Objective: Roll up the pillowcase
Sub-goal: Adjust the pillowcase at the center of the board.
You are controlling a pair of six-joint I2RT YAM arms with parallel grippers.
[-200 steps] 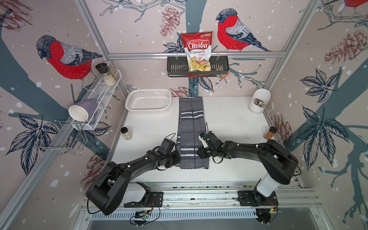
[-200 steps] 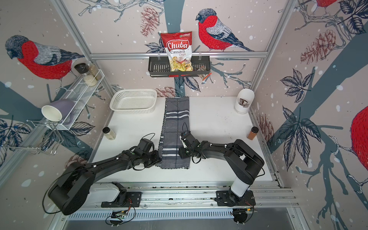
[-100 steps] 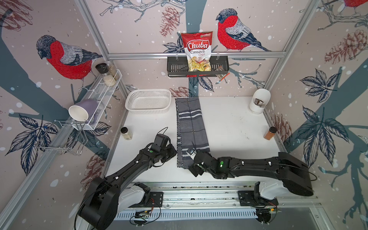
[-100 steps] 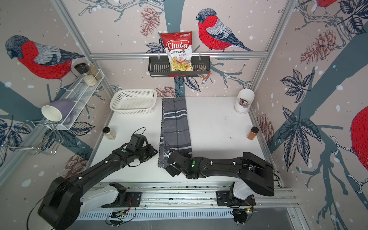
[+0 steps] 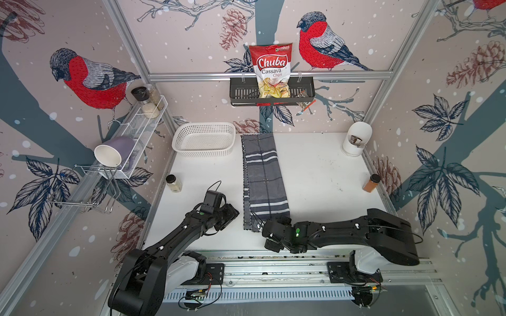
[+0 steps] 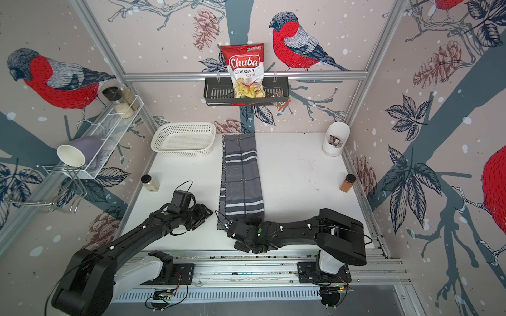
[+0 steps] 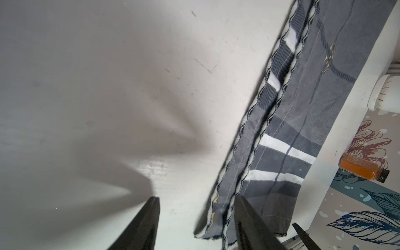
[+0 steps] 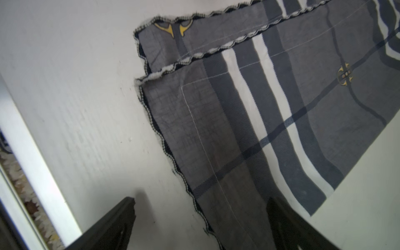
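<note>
Compared with a second ago, both tools are pulling off the long sides of the pillowcase [image 5: 264,180]. The left tool [image 5: 229,216] is now sitting just left of the strip's lower end, apart from it. Its jaws are standing apart and clamping nothing. In the left wrist view one finger [image 7: 149,218] is hanging over bare table [image 5: 315,177], and the other is hanging over the stitched edge.

The right arm is no longer reaching across mid-frame. It is now lying low along the front of the table, with the right tool [image 5: 256,226] at the strip's lower end. Its jaws are spread wide and gripping nothing, with one finger over the table and one over the cloth.

The pillowcase is lying flat and unrolled, folded into a narrow strip that is running from the back wall down the middle of the table. Its far end is sitting slightly further left than before. In both top views the right wrist is covering the strip's lower right corner.

A basket [image 5: 204,139] is sitting just left of the far end. A pale jar [image 5: 174,183] is standing at the left edge and an orange jar [image 5: 371,183] at the right edge, both well apart from the cloth. A white pot [image 5: 356,142] is standing in the upper right corner. A chips bag [image 5: 271,71] is leaning in a rack [image 5: 241,93] on the back wall.
</note>
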